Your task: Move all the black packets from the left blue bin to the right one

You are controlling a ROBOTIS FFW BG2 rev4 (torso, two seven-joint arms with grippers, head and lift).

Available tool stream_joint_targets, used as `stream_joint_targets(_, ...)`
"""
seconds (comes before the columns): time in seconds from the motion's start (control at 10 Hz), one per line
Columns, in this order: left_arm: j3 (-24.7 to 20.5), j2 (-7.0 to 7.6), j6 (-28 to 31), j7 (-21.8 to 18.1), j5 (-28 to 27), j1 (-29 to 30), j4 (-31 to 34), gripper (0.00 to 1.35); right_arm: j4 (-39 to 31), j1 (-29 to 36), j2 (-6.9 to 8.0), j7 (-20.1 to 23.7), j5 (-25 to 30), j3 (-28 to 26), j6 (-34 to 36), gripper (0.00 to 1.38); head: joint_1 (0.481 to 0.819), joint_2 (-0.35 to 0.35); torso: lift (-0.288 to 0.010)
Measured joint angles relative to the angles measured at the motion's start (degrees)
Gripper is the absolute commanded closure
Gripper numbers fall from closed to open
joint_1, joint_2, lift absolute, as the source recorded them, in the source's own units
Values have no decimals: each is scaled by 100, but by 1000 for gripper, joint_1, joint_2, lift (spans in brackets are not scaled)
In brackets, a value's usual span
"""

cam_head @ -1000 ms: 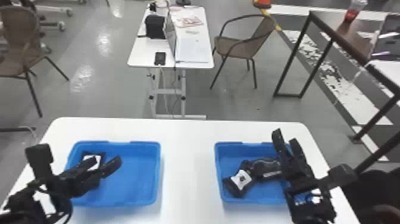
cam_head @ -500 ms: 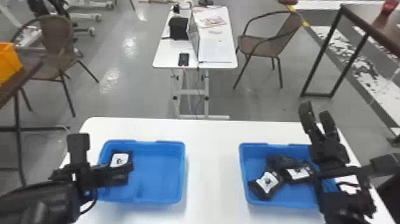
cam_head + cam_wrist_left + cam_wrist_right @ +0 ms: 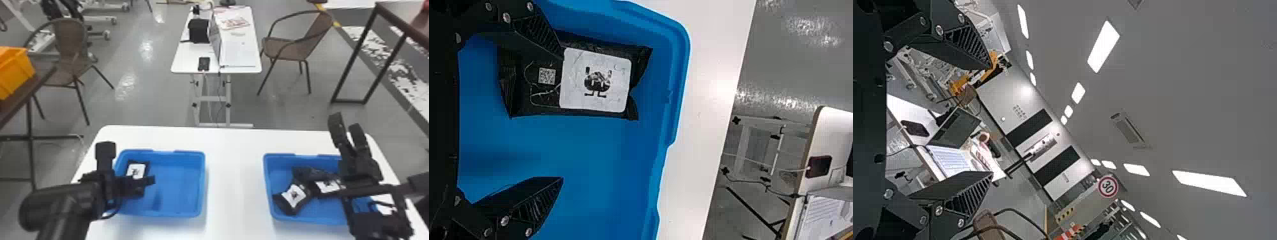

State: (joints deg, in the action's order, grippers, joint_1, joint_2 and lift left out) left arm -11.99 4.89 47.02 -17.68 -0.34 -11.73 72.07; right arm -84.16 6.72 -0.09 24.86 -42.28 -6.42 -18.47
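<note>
In the head view my left gripper [image 3: 148,182] is over the left part of the left blue bin [image 3: 188,152], near a black packet [image 3: 136,170] with a white label. In the left wrist view the left gripper [image 3: 563,117] is open; one finger overlaps the edge of the packet [image 3: 595,80] lying in the bin, and nothing is between the fingertips. My right gripper [image 3: 346,123] stands raised over the right blue bin [image 3: 267,178], open and holding nothing; the right wrist view shows its spread fingers [image 3: 968,197]. Several black packets [image 3: 293,196] lie in the right bin, partly behind the right arm.
Both bins stand on a white table [image 3: 234,178], with bare tabletop between them. Beyond it are a small white desk [image 3: 191,60] with a laptop and phone, and brown chairs [image 3: 287,49]. A yellow crate [image 3: 14,71] sits on a dark table at left.
The head view has swung left, so the bins show farther right. My left arm has shifted and turned at the left bin. The right gripper remains raised above the right bin.
</note>
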Motion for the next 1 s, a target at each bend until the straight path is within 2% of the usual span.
stream_joint_targets(0.1,67,37,6,6,-34,-106,-198,190,4,-3,-6,22,-21,0,35,289,695,21,0)
stream_joint_targets(0.3,90,18,49,90,-159,-168,-294,191,22,-9,-16,49,-67,0,80,289,695,24,0)
stream_joint_targets(0.7,143,-29,223,758,-236,-275,-313,249,67,-18,-18,131,-151,0,181,289,695,45,0)
stream_joint_targets(0.9,103,-27,266,813,-268,-374,-498,260,92,-30,-24,191,-200,0,216,289,695,52,0)
stream_joint_targets(1.0,114,0,293,864,-279,-402,-572,328,111,-30,-26,215,-246,0,225,289,695,54,0)
